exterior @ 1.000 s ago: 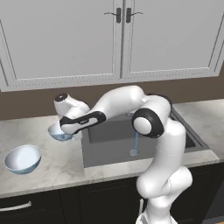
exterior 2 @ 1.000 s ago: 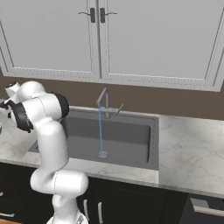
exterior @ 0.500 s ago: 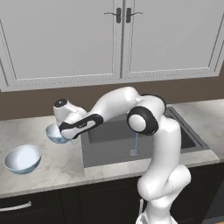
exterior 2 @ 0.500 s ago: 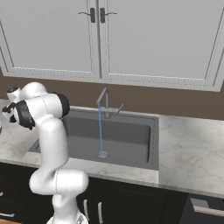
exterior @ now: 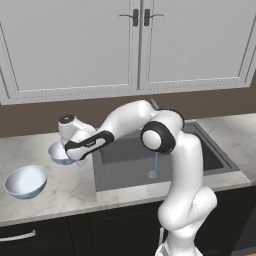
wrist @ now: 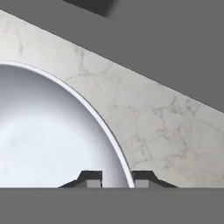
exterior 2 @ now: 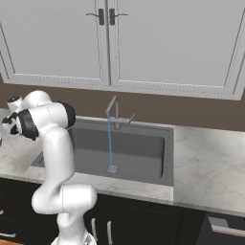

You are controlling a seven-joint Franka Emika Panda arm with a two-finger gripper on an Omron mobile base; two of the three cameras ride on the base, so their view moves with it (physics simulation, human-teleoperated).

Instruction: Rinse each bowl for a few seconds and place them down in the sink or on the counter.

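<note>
My gripper [exterior: 71,153] is shut on the right rim of the smaller pale blue bowl [exterior: 59,154], low over the counter [exterior: 60,192] just left of the sink [exterior: 130,167]. Whether the bowl touches the stone I cannot tell. In the hand view the two fingertips straddle the thin rim, gripper [wrist: 117,179], with the bowl's whitish inside [wrist: 48,135] to the left and marble counter [wrist: 148,113] to the right. The larger bowl [exterior: 26,181] stands upright on the counter further left and nearer the front edge.
Water [exterior 2: 109,143] runs in a thin stream from the faucet [exterior 2: 115,112] down to the drain [exterior 2: 112,168] of the sink [exterior 2: 139,153]. Dark backsplash and white wall cabinets [exterior: 140,45] rise behind. More counter [exterior 2: 210,162] lies right of the sink.
The gripper has carried the smaller bowl a little left and down, away from the sink and closer to the counter. The larger bowl has not moved.
</note>
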